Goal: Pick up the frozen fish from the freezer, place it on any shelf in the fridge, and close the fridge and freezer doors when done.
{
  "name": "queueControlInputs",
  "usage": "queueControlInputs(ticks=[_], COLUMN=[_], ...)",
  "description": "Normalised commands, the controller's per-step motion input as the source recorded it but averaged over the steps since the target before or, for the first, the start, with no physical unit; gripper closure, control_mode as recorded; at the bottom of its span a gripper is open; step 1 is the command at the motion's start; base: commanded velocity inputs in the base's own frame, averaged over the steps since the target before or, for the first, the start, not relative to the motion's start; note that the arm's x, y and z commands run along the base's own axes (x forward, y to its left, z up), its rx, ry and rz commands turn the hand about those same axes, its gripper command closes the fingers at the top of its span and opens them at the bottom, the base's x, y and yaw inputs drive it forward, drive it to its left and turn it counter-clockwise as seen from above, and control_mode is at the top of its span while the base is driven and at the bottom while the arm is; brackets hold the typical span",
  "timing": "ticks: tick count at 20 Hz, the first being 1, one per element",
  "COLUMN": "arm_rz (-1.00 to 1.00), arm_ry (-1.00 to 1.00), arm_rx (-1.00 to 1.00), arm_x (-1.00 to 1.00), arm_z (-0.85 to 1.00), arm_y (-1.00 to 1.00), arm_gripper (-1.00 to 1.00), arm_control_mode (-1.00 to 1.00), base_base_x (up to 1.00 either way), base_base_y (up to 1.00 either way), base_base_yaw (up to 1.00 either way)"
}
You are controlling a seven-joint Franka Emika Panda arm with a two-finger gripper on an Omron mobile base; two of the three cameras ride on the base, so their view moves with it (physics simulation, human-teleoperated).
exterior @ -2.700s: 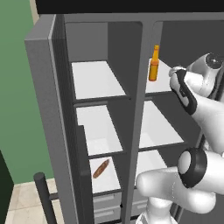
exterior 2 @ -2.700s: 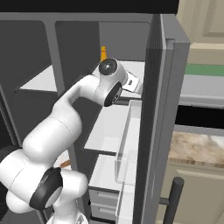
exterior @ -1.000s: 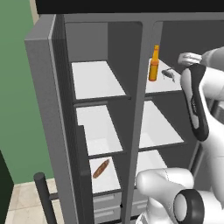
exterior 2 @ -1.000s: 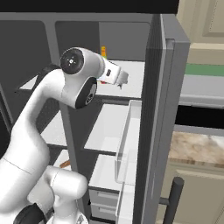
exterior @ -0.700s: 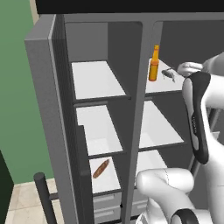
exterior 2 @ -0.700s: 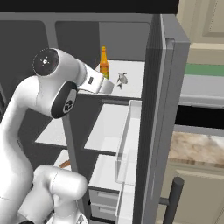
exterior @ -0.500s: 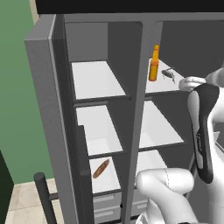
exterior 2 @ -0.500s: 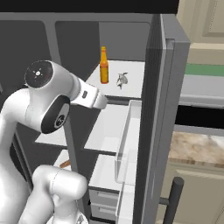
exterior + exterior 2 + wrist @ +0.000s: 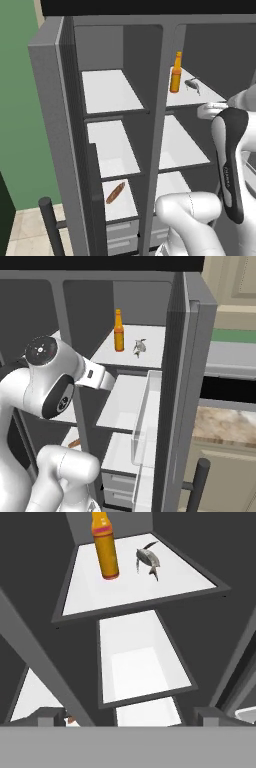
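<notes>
Since the gripper is seen with its two fingertips spread about as wide as they go and nothing between them, no object is held. The hand is placed in front of the fridge, below the level of its top shelf and short of the shelf's near edge.

On that white shelf the frozen fish is found lying just right of the orange bottle, near it but apart, towards the far half of the board. The placing is therefore judged done, and the closing of the doors is taken as the step in hand.

To do it well, the arm should be drawn straight back out of the compartment first, so that neither the shelf edge nor the bottle is brushed. The fridge door, standing open at the right with its pale bins facing inward, should be pushed on its outer face near the handle side and followed through its swing until it is seated. The freezer door, open at the left, is to be treated alike. The reddish-brown sausage on a lower freezer shelf is to be left alone.
</notes>
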Motion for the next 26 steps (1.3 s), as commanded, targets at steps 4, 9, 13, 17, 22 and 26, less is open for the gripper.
queueControlInputs(ticks=[4,9,13,17,22,26], arm_rz=[0.00,0.00,0.01,0.09,0.13,0.09], arm_ry=[0.00,0.00,0.00,0.00,0.04,0.04], arm_rx=[0.00,0.00,0.00,0.00,0.00,0.00], arm_x=[0.00,-0.06,-0.14,-0.25,-0.15,-0.03], arm_z=[0.00,0.00,0.00,0.00,0.00,0.00], arm_y=[0.04,0.26,0.11,0.10,0.39,0.38], arm_gripper=[-1.00,-1.00,-1.00,-1.00,-1.00,-1.00], arm_control_mode=[-1.00,-1.00,-1.00,-1.00,-1.00,-1.00], base_base_x=[0.00,0.00,0.00,0.00,0.00,0.00], base_base_y=[0.00,0.00,0.00,0.00,0.00,0.00], base_base_yaw=[0.00,0.00,0.00,0.00,0.00,0.00])
